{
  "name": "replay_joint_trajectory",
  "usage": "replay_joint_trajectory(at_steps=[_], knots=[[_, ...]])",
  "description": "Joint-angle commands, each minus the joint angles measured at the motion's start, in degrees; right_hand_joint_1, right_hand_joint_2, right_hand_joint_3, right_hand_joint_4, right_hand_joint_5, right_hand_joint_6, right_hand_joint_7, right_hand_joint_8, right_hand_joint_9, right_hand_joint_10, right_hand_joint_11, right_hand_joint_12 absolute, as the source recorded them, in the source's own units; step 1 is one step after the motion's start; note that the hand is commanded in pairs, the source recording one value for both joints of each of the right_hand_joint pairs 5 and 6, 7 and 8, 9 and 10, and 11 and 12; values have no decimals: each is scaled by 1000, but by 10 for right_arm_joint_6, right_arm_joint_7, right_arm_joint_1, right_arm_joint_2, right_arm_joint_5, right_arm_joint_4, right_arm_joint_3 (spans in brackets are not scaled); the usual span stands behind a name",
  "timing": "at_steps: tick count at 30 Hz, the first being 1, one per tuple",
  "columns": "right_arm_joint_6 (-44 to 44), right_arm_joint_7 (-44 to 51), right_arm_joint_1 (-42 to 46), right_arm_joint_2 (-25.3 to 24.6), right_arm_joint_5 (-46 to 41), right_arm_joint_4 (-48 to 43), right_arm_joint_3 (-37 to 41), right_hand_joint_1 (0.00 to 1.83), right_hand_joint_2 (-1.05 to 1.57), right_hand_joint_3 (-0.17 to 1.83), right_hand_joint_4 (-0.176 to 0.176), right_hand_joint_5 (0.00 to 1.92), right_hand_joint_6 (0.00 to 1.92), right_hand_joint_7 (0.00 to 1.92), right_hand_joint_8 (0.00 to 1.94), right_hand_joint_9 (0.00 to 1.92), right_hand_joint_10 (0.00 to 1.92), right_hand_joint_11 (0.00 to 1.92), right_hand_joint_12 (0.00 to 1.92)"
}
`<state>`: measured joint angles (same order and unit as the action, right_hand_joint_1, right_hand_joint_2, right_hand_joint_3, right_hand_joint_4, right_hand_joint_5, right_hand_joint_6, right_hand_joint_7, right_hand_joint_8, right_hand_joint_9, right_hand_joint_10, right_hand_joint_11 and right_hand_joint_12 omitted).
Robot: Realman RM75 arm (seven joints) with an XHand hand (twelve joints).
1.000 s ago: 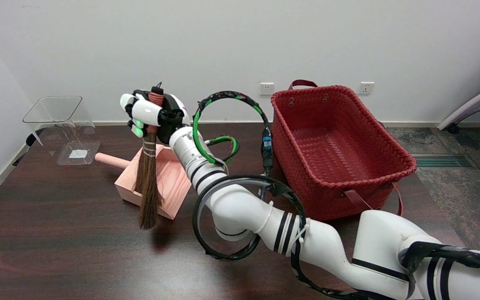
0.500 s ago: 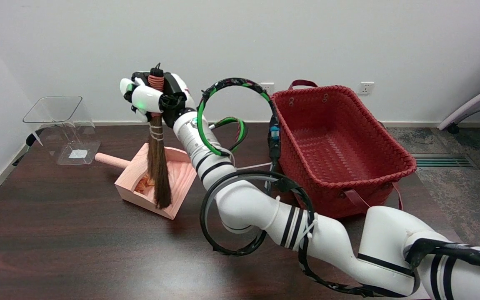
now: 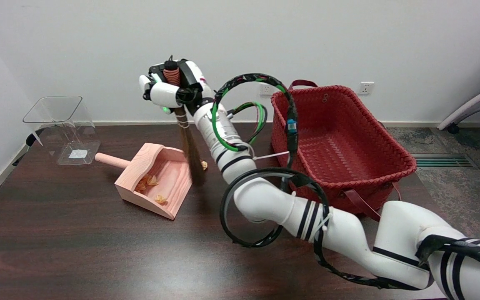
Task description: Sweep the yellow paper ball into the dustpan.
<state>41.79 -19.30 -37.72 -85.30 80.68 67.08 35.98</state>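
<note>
Head view shows the right hand (image 3: 172, 92) raised above the far part of the dark table (image 3: 77, 250), its fingers wrapped around the coral-wound handle of a small brush (image 3: 188, 143). Brown bristles hang down from the grip, motion-blurred, so their tip is hard to place; it seems to end just beside the right edge of the pink wooden dustpan (image 3: 156, 181). Inside the dustpan lie several small yellow-orange crumpled bits. One yellow paper ball (image 3: 203, 166) sits outside it, just right of the bristles and clear of the white forearm; whether it touches the bristles cannot be told. The dustpan's round handle points left toward a clear plastic container (image 3: 63, 125). A red woven basket (image 3: 340, 146) stands at the right, its near left corner covered by the arm's looping cables. The arm's lower part is cut off at the frame's right edge.
</note>
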Motion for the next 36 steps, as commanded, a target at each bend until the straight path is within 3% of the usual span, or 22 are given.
replay_joint_trajectory(at_steps=[1,19,36], knots=[[-32,12,-10,91,115,-13,0,1419,1005,798,0,1920,1920,1920,1920,1920,1920,1920,1920],[-58,-91,16,59,60,-128,-7,1471,895,855,0,1920,1920,1920,1920,1920,1920,1920,1920],[-91,-103,35,3,-65,-131,-8,1501,798,944,0,1920,1920,1920,1920,1920,1920,1920,1920]])
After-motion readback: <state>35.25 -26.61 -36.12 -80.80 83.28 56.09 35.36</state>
